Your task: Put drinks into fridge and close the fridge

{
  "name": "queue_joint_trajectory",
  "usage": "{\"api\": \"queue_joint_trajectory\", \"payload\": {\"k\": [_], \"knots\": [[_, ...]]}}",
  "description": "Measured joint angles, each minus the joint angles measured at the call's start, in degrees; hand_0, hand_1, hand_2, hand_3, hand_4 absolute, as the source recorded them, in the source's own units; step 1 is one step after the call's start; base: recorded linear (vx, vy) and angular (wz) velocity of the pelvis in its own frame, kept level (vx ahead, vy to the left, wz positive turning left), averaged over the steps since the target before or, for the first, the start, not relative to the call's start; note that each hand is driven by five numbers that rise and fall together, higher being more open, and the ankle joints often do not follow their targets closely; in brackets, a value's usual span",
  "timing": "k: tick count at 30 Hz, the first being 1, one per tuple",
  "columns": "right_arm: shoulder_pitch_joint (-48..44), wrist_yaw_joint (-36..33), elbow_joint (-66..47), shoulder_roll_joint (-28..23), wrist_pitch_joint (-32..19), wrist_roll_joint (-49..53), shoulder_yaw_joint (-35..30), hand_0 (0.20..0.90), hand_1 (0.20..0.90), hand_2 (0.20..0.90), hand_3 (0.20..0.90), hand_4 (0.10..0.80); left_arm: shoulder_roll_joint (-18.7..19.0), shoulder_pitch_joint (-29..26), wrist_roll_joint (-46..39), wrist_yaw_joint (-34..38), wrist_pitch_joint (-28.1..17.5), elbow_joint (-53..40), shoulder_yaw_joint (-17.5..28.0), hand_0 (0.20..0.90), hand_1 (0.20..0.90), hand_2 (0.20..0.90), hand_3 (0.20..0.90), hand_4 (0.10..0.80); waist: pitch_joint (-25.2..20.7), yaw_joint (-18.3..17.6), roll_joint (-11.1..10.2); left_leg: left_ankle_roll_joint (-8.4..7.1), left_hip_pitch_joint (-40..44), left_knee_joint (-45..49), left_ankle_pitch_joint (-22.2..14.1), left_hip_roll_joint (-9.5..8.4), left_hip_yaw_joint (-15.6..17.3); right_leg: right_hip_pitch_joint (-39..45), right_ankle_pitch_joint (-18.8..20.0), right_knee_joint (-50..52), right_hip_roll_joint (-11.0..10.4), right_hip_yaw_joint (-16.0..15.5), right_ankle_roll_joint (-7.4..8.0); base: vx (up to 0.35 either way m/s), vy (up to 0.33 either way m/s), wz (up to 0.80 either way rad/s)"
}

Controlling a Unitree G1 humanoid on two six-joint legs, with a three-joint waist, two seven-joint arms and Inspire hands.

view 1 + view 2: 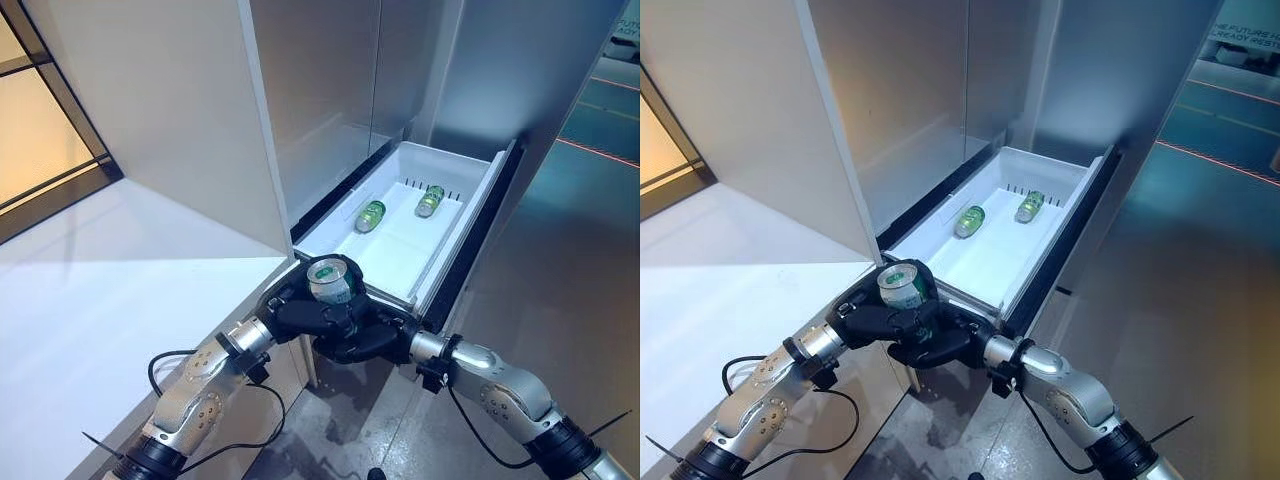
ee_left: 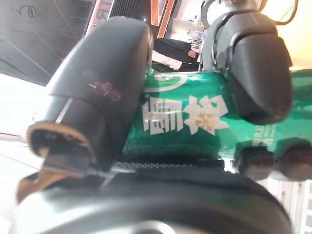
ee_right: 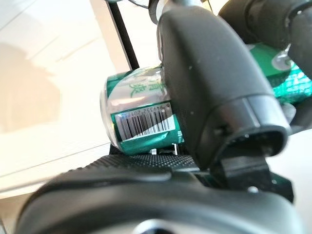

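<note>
While two green cans (image 1: 371, 215) lie in the open fridge drawer (image 1: 462, 235) at centre frame, left hand (image 1: 300, 312) and right hand (image 1: 368, 337) both clasp a third green can (image 1: 330, 279) below it.

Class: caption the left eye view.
Both hands hold a green can before the open fridge drawer.

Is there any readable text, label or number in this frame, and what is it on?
On the held can: large white characters, partly covered by the left hand; not surely readable.
On its barcode, beside the right hand: digits too small.
On the wall sign: cut off, too small.
On the drawer cans: too small.
</note>
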Motion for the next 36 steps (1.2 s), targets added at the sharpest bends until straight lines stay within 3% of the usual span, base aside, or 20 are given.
{"api": "queue_joint_trajectory", "payload": {"k": [7, 8, 9, 10, 11, 12, 18, 26, 36], "knots": [[-0.03, -1.26, -3.13, -0.40, -2.19, -2.25, -0.83, 0.300, 0.300, 0.300, 0.200, 0.100, 0.05, -0.02, 2.32, 0.28, -5.24, -1.35, 0.00, 0.302, 0.302, 0.302, 0.203, 0.103, 0.13, 0.13, -0.21, 0.00, -0.06, -0.01, 0.00, -0.01, -0.03, 0.02, -0.05, 0.00, -0.02, -0.01, 0.12, 0.000, 0.000, 0.00], [-0.03, -1.31, -3.82, -0.44, -2.45, -2.96, -1.19, 0.300, 0.300, 0.300, 0.200, 0.100, 0.05, -0.02, 2.78, 0.39, -6.13, -1.73, 0.01, 0.385, 0.385, 0.385, 0.299, 0.199, 0.18, 0.16, -0.29, 0.00, -0.10, -0.01, 0.00, -0.01, -0.05, 0.01, -0.05, 0.00, -0.02, -0.03, 0.12, -0.044, -0.013, 0.00], [-0.04, -1.31, -4.43, -0.57, -3.48, -3.85, -1.61, 0.300, 0.300, 0.300, 0.200, 0.100, 0.05, -0.06, 3.56, 0.75, -7.24, -2.49, 0.11, 0.559, 0.559, 0.559, 0.502, 0.402, 0.25, 0.17, -0.41, 0.00, -0.16, 0.02, 0.00, -0.01, -0.07, -0.04, -0.04, 0.01, -0.01, -0.03, 0.11, -0.048, -0.010, 0.01], [-0.04, -1.31, -4.76, -0.79, -4.52, -5.22, -1.80, 0.300, 0.300, 0.300, 0.200, 0.100, 0.05, -0.15, 4.05, 0.76, -7.87, -2.84, 0.22, 0.658, 0.658, 0.658, 0.617, 0.517, 0.26, 0.16, -0.45, 0.01, -0.19, 0.00, 0.00, -0.01, -0.08, -0.06, -0.04, 0.00, -0.01, -0.04, 0.10, -0.051, -0.008, 0.01], [-0.05, -1.33, -4.99, -0.82, -5.43, -6.36, -2.11, 0.300, 0.300, 0.300, 0.200, 0.100, 0.05, -0.34, 4.45, 0.78, -8.44, -3.05, 0.29, 0.658, 0.658, 0.658, 0.617, 0.517, 0.26, 0.16, -0.45, 0.01, -0.21, 0.00, -0.01, -0.03, -0.12, -0.06, -0.04, 0.00, -0.02, -0.05, 0.11, 0.000, 0.000, 0.00], [-0.05, -1.38, -5.02, -0.82, -5.97, -6.91, -2.28, 0.300, 0.300, 0.300, 0.200, 0.100, 0.04, -0.43, 5.03, 0.95, -8.53, -3.39, 0.45, 0.900, 0.900, 0.900, 0.900, 0.800, 0.26, 0.16, -0.46, 0.01, -0.21, -0.01, -0.01, -0.04, -0.17, -0.05, -0.05, 0.00, -0.03, -0.06, 0.11, 0.000, 0.000, 0.00], [-0.10, -6.93, -6.09, -0.42, -7.15, -8.94, -3.88, 0.300, 0.300, 0.300, 0.200, 0.100, -0.13, -2.28, 11.09, 4.73, -8.87, -4.52, 3.13, 0.900, 0.900, 0.900, 0.900, 0.800, 0.28, 0.27, -0.52, 0.01, -0.52, 0.00, -0.01, -0.03, -0.68, -0.19, -0.05, 0.00, -0.02, -0.13, 0.11, -0.013, -0.004, 0.03], [-3.33, -18.17, 0.29, -0.63, -7.15, -10.20, -11.79, 0.300, 0.300, 0.300, 0.200, 0.100, -0.19, -2.44, 13.39, 7.50, -10.97, -4.92, 6.04, 0.900, 0.900, 0.900, 0.900, 0.800, 0.38, 0.63, -0.67, 0.09, -0.89, 0.02, -0.05, -0.14, -0.93, -0.51, 0.08, 0.01, -0.09, -0.26, -0.08, 0.000, 0.000, 0.00], [-6.87, -22.15, 6.43, -0.92, -7.14, -12.59, -12.70, 0.300, 0.300, 0.300, 0.200, 0.100, -1.71, -2.46, 13.64, 7.29, -9.98, -1.10, 5.91, 0.900, 0.900, 0.900, 0.900, 0.800, 0.44, 1.07, -0.57, 0.04, -0.88, 0.03, 0.02, -0.15, -2.41, 0.01, -0.05, 0.01, -0.19, -1.67, -0.04, 0.023, 0.006, 0.05]]}}
